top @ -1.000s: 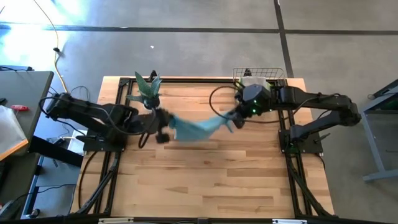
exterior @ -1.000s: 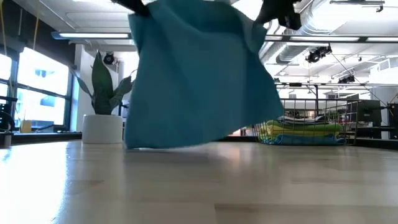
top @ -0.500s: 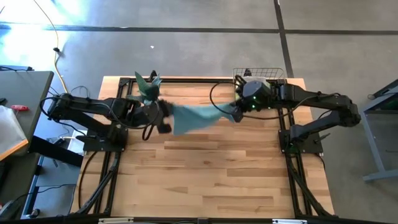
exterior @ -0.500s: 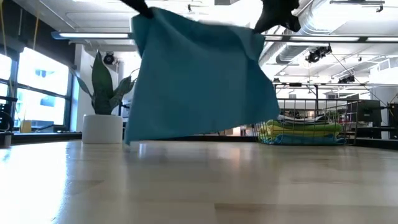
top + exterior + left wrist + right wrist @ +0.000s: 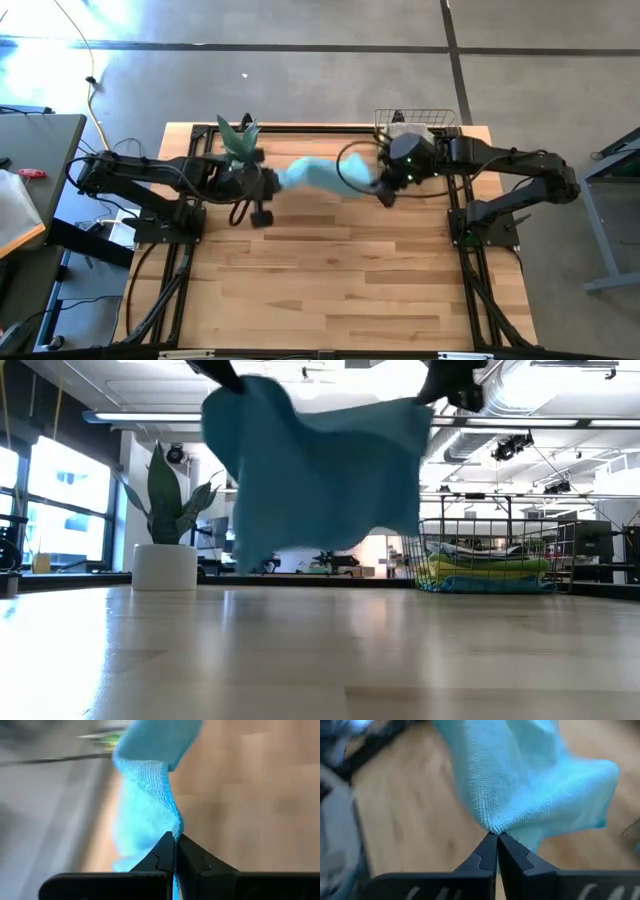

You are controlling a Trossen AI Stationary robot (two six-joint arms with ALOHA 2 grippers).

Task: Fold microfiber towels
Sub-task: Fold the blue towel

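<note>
A teal-blue microfiber towel (image 5: 315,175) hangs in the air over the far half of the table, spread between my two grippers. My left gripper (image 5: 270,185) is shut on its left upper corner, my right gripper (image 5: 384,190) on its right upper corner. In the low view the towel (image 5: 320,480) hangs as a wide sheet, its lower edge well above the wood and its top sagging a little between the grips. Both wrist views show shut fingertips with cloth (image 5: 150,795) (image 5: 530,775) coming out of them. My left gripper pinches the towel's corner edge (image 5: 173,826) between its two fingertips, slanting down from the table's left. The cloth hangs clear of the table. My right gripper pinches a bunched corner (image 5: 492,826) between its fingertips, slanting down from the table's right. The towel spreads away from the tips, lifted clear; I cannot tell how many layers are in the pinch.
A potted plant (image 5: 238,140) in a white pot (image 5: 165,565) stands at the far left. A wire basket (image 5: 420,125) with folded yellow, green and blue towels (image 5: 490,568) stands at the far right. Bare wood (image 5: 340,280) fills the table's near half.
My left gripper has moved toward the table's far edge. The towel's hanging lower part has swung toward the far edge and risen, so its lower edge is now well above the table. Both grips have stayed shut.
</note>
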